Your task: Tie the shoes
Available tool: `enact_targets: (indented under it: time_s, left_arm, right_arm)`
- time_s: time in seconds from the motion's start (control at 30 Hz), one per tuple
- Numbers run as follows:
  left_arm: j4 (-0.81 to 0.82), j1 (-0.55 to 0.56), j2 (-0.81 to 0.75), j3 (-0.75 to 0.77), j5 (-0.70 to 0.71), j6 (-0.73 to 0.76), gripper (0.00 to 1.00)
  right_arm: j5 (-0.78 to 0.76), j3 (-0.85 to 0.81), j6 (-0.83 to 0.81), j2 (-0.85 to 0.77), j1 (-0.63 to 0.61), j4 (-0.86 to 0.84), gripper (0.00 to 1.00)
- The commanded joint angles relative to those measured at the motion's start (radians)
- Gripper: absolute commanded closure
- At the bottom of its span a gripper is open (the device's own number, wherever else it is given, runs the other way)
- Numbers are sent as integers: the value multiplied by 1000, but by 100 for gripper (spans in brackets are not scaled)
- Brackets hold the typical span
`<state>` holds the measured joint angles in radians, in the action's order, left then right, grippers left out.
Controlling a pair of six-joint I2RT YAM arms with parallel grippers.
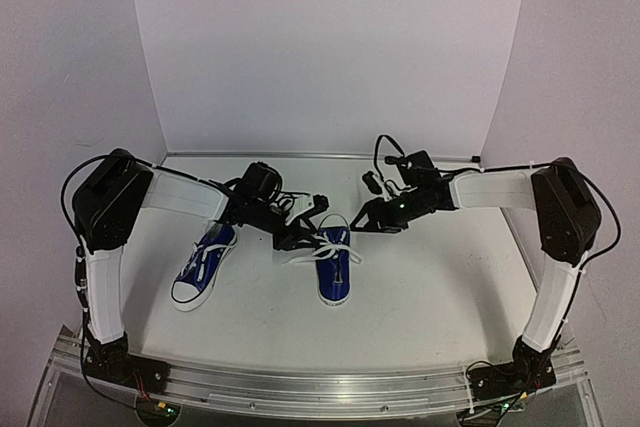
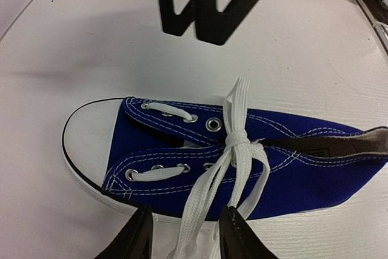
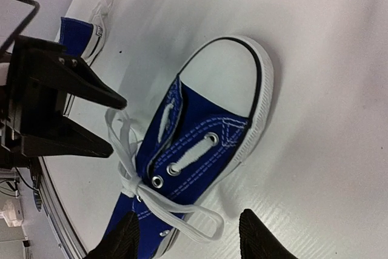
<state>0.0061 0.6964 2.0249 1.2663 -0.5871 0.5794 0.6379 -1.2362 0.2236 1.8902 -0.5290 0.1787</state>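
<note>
Two blue canvas sneakers with white laces lie on the white table. The left shoe lies untouched, toe toward the near edge. The right shoe lies between my grippers, and its laces are cinched in a knot with loops to both sides. My left gripper is open at the shoe's left side, and a lace loop runs between its fingers. My right gripper is open at the shoe's right side, and the other loop lies below its fingers.
White walls close the table at the back and on both sides. A metal rail runs along the near edge by the arm bases. The left shoe shows at the top left of the right wrist view.
</note>
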Motion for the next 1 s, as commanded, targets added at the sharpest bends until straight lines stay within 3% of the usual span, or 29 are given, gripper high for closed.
enact_targets:
  time_s: [0.0,0.23,0.97]
  left_arm:
    - [0,0,11,57,-34,6,71]
    - [22,0,-8,41,-17,-14,100]
    - [77,-22,-82,-40,78,-67,100]
  right_arm:
    - [-50,-94,28,81,-25,29,45]
    - [-95,-141,48,164,-47,47,45]
    - [-201,-136,36,239,-61,71,52]
